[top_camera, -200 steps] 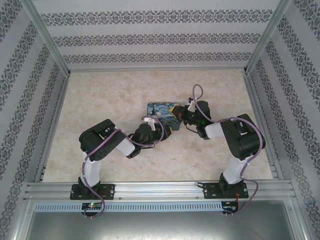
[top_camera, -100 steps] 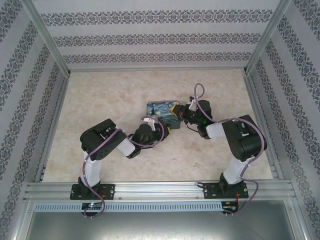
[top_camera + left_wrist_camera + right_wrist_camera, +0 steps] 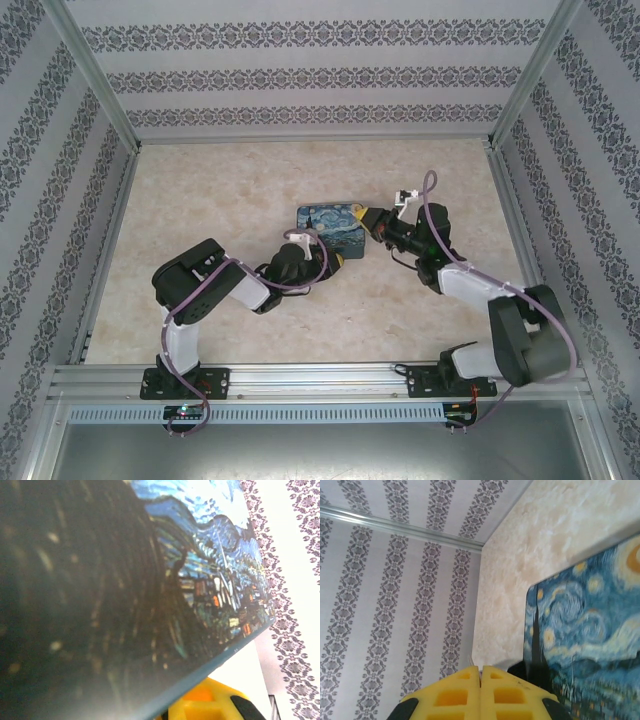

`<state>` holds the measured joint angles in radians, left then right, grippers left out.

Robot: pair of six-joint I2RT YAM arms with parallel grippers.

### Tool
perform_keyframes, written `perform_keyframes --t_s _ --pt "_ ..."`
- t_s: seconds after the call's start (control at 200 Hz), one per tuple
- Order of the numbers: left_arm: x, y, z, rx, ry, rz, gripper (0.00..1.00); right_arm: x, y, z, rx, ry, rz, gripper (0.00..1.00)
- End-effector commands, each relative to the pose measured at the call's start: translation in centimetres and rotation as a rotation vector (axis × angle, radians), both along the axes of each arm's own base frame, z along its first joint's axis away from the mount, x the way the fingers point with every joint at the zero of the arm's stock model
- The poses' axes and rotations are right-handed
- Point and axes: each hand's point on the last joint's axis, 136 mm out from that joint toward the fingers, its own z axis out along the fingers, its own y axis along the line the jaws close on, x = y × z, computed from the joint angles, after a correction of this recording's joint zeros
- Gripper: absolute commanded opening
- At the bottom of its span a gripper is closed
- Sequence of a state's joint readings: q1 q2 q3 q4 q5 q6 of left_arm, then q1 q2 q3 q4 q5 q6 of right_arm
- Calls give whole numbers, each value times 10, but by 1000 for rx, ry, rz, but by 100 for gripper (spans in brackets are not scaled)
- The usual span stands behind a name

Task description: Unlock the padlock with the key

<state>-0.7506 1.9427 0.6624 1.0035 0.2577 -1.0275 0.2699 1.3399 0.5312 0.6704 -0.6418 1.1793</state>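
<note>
Gripper on right (image 3: 480,675), pads pressed together, beside painted tin (image 3: 590,630)

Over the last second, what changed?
Right arm stretched out and rose, elbow swinging rightward; its jaws shifted slightly toward the far right corner of the painted tin. Left jaws closed at the tin's near edge. Left arm and the tin barely moved.

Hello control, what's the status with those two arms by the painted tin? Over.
Right fingers shut, at painted tin's right edge. Left fingers at tin's near edge, grip unclear. Padlock and key too small to tell.
</note>
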Motion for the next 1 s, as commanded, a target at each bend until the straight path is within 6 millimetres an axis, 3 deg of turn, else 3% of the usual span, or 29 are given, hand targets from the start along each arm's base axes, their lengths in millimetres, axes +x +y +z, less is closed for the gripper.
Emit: perform_keyframes --t_s 0.0,0.1,0.115,0.205,0.405,0.809,0.994 --pt "-8 -10 8 -39 93 -61 0 -28 -8 -26 -12 86 11 0" --pt "-8 -13 15 -58 100 -71 0 -46 -13 -35 0 110 0 0" --pt "-7 -13 16 -60 100 -71 0 -53 -14 -46 -5 136 1 0" --pt "-6 -13 21 -75 107 -72 0 -71 -17 -59 -9 163 -2 0" --pt "-3 -10 32 -107 113 -75 0 -92 -20 -85 -33 214 -22 0" --pt "5 5 49 -128 104 -57 0 -95 -7 -99 -73 222 -4 0" --pt "12 27 51 -112 95 1 0 -94 0 -100 -84 220 15 0"
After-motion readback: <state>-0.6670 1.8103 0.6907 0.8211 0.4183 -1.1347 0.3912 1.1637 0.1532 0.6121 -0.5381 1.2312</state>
